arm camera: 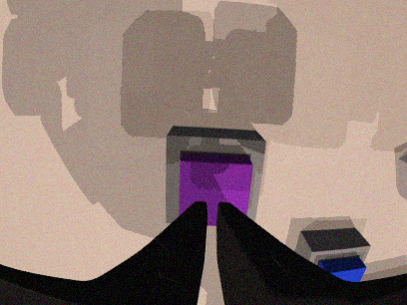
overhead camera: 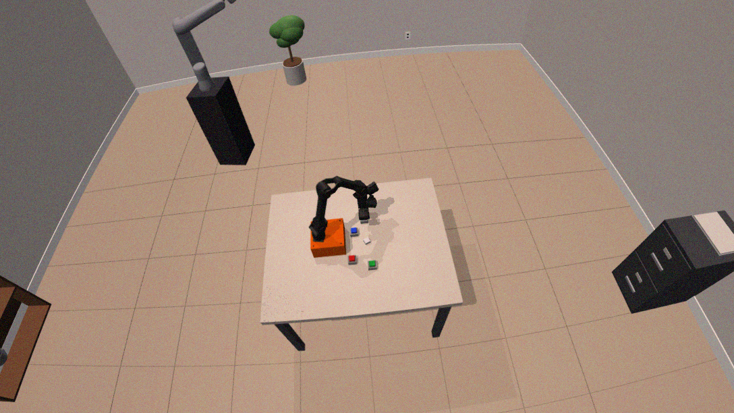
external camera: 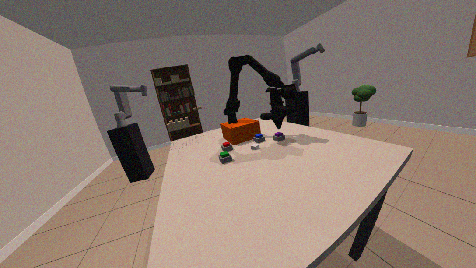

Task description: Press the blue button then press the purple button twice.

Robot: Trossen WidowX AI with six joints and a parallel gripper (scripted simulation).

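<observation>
- the purple button (arm camera: 215,183) is sitting on its grey housing on the table (external camera: 299,186), with the blue button (external camera: 258,135) just beside it on the side toward the orange base (external camera: 247,131) and the small white block (external camera: 254,146) a little further off, nearer the exterior camera.
- judged from this layout, the step in hand is the first press of the purple button; doing it well is calling for a straight vertical descent centred on the purple cap, firm until it bottoms out, then a clean lift so it springs back before the repeat press.
- the descent is needing to stay on the purple cap alone, away from the blue button's edge and from the white block.
- the gripper (arm camera: 207,210) is hovering directly above the purple button, apart from it, tips pointing down at the cap's near edge in the wrist view.
- its fingers are standing almost together, only a thin slit between them, gripping nothing and touching nothing; the closed tips are serving as a single blunt pusher.
- the red button (external camera: 226,144) and green button (external camera: 224,154) are lying well beyond the blue button, out of the path.
</observation>
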